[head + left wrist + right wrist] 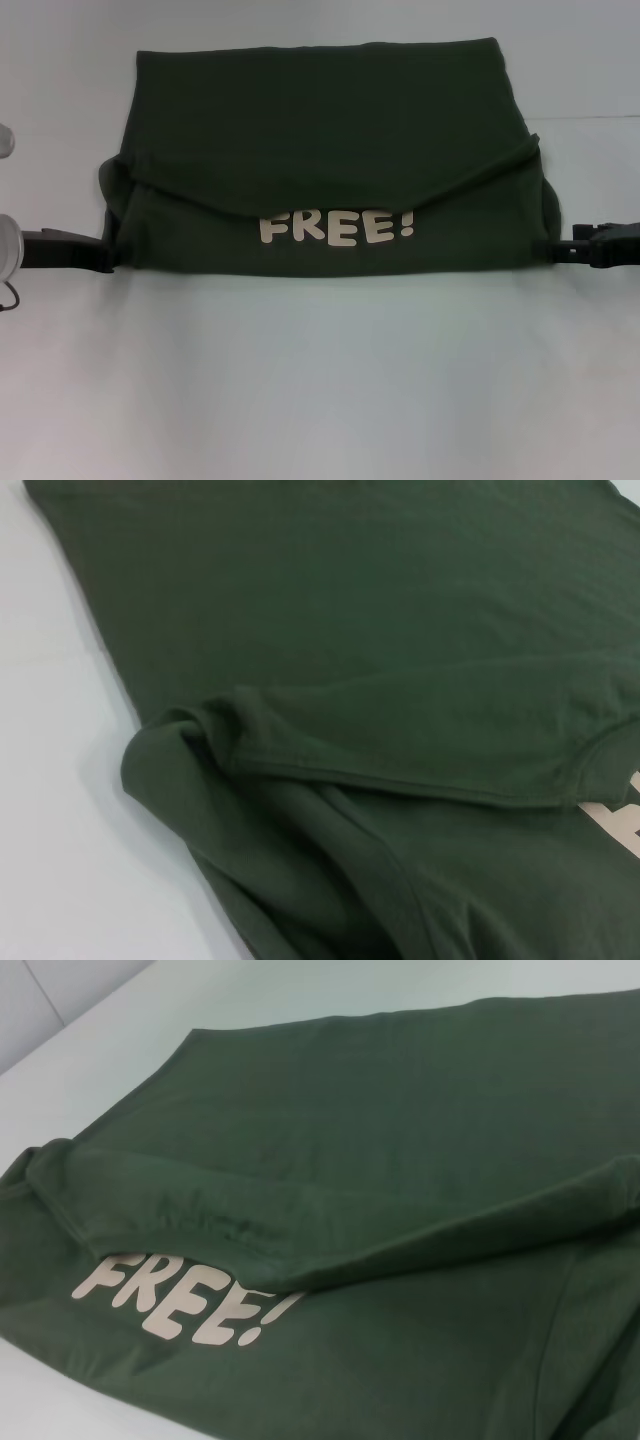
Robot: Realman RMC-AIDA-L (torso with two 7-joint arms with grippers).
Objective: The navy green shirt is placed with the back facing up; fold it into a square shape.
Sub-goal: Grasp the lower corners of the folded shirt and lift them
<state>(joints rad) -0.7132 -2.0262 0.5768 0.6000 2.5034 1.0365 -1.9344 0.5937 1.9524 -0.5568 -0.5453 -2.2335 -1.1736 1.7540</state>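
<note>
Pincer state first: my left pincer [108, 258] sits low on the counter [320, 400] at the shirt's left near corner, and my right pincer [560, 250] mirrors it at the right near corner. Both touch or slip under the cloth edge, but the left is nearly closed, most likely gripping fabric; whether the right is wide, narrow or gripping fabric I cannot tell.

Between them lies the shirt [320, 110], a broad band with its long axis running left to right, straight from one pincer to the other. A flap is folded over so the cream lettering [335, 228] shows near the front edge, with a curved hem draped just above it.

Neither arm is nearer; each has its own end. I judge the next fold should carry the near long edge up toward the far one before squaring it up.
</note>
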